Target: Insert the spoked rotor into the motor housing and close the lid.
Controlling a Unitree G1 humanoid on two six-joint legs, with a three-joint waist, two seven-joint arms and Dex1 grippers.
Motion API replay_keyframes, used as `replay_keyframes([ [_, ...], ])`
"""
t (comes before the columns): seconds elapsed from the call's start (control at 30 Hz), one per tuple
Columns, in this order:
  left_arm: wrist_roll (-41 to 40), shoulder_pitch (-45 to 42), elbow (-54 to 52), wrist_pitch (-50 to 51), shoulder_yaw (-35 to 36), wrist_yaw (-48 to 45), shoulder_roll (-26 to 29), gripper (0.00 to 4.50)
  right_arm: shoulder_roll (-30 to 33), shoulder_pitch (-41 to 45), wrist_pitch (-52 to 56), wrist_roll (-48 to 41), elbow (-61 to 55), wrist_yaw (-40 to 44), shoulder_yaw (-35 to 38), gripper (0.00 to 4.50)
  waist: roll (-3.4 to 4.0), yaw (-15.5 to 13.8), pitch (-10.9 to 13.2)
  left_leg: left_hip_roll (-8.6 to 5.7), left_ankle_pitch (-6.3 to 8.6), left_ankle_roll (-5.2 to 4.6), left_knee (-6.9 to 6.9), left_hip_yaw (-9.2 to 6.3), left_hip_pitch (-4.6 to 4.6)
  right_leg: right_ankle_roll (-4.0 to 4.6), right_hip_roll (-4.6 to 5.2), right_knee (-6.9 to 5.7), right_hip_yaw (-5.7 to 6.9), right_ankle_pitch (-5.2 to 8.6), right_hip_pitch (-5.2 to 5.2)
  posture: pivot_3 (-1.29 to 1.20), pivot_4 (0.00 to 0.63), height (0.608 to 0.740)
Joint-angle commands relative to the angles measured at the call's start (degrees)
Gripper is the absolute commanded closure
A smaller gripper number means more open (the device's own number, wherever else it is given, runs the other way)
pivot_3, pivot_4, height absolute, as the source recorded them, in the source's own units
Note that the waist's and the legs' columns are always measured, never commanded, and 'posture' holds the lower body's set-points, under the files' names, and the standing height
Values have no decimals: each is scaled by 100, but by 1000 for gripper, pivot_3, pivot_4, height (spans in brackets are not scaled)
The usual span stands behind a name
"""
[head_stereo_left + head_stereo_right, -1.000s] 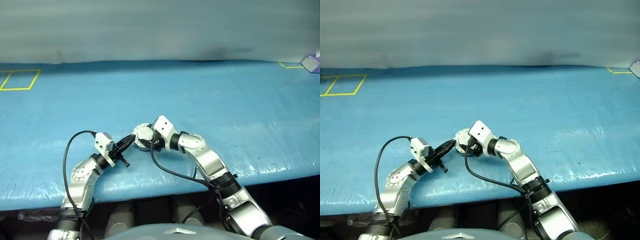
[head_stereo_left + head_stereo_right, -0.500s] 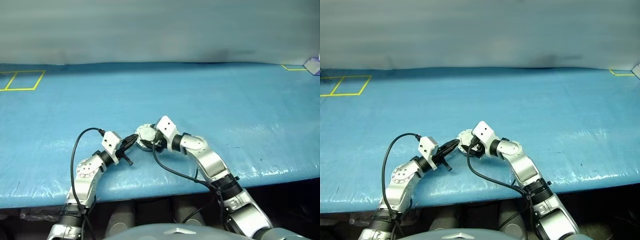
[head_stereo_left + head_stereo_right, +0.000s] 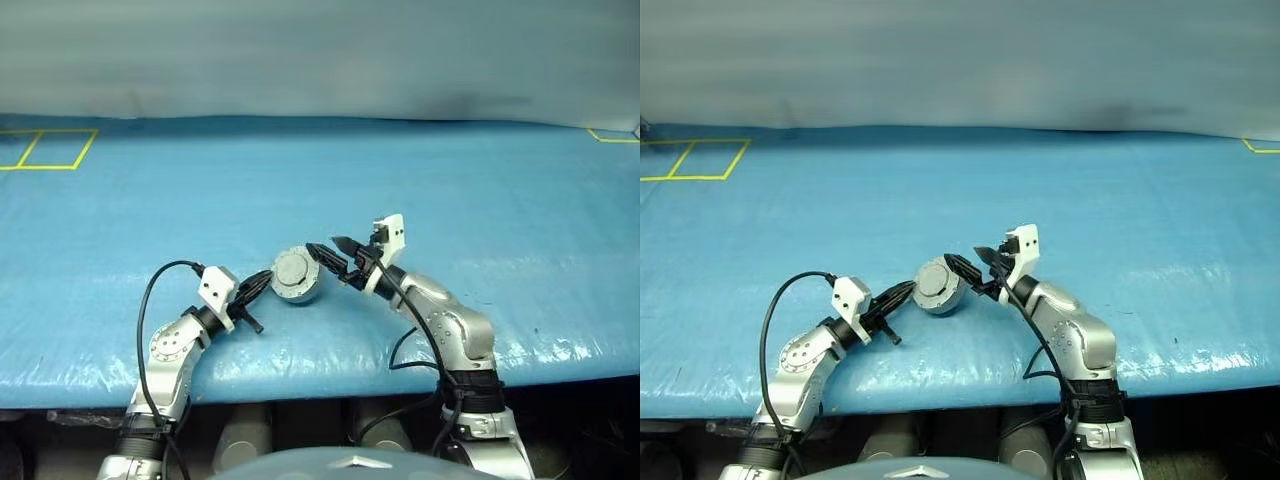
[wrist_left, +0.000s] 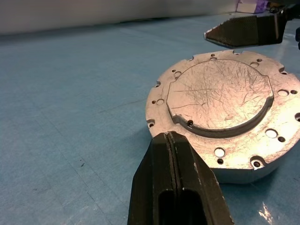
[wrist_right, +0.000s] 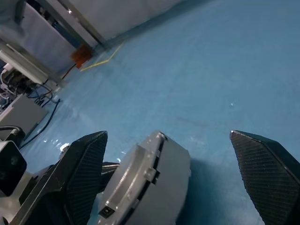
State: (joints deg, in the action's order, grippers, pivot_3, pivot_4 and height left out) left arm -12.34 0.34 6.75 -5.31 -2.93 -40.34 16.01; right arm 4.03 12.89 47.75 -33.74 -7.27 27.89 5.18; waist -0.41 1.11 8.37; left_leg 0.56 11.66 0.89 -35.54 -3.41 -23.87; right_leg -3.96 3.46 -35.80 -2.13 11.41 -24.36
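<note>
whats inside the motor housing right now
Nothing inside can be seen. The lid lies shut on top of the motor housing, its plain scratched face up, covering the whole opening. Whether the rotor sits in there is hidden.

Both arms are reaching in from the lower edge of the head views, bent at the elbow and converging toward the lower centre. The left gripper [image 3: 262, 285] is sitting left of centre, its two black fingers [image 4: 174, 183] pressed flat together, pointing rightward. The right gripper [image 3: 970, 265] is sitting just right of centre, pointing leftward, its jaws spread wide apart with nothing held between them.
</note>
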Motion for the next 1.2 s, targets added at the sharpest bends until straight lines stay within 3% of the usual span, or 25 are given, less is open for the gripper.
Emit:
replay_keyframes([
  [0.03, 65, 37, 97, 38, -138, -30, -20, 4500, -104, -35, 625, -644, 91, -219, 431, 26, 1, 4, 4, 0, 0, 0, -1, 0, 0, 0, 0, 0, 0, 0, 0, 0, 150, 740],
  [0.23, 74, 28, 95, 14, -113, 7, -10, 4500, -254, -29, 1015, -881, 402, -427, 518, 26, 5, 22, 9, 2, 0, 0, 0, 1, 1, 0, -1, -2, 0, 1, -3, 0, 150, 740],
  [0.4, 99, 49, 104, -13, -102, 50, -7, 4500, -229, -48, 1101, -833, 427, -319, 185, 26, 5, 64, 8, 3, 0, -1, 0, 2, 3, -1, -2, -2, -1, 0, 0, 0, 150, 740],
  [0.57, 115, 72, 92, -23, -97, 82, -5, 4500, -397, 2, 1097, -1327, 303, -257, 545, 26, 7, 102, 10, 6, 0, -1, -1, 2, 6, -1, -7, -6, -1, 0, 2, 0, 150, 740],
  [0.9, 136, 60, 127, -75, -138, 97, -10, 4500, -53, -128, 1189, -1340, 39, -151, 113, 26, 6, 91, 12, 3, 0, -1, -2, 1, 3, -1, -5, -4, -1, 0, 2, 0, 150, 740],
  [1.0, 153, 59, 125, -84, -139, 111, -6, 4500, 43, -171, 1160, -1170, 191, -259, -33, 639, 6, 89, 11, 3, 0, -1, -2, 1, 3, -1, -6, -4, -1, 0, 3, 0, 150, 740],
  [1.2, 182, 78, 113, -93, -137, 129, 16, 4500, 57, -200, 1083, -1060, 226, -317, -194, 2551, 3, 97, 10, 5, 0, -1, -4, 2, 13, -1, -7, -5, -2, 0, 10, 0, 150, 740],
])
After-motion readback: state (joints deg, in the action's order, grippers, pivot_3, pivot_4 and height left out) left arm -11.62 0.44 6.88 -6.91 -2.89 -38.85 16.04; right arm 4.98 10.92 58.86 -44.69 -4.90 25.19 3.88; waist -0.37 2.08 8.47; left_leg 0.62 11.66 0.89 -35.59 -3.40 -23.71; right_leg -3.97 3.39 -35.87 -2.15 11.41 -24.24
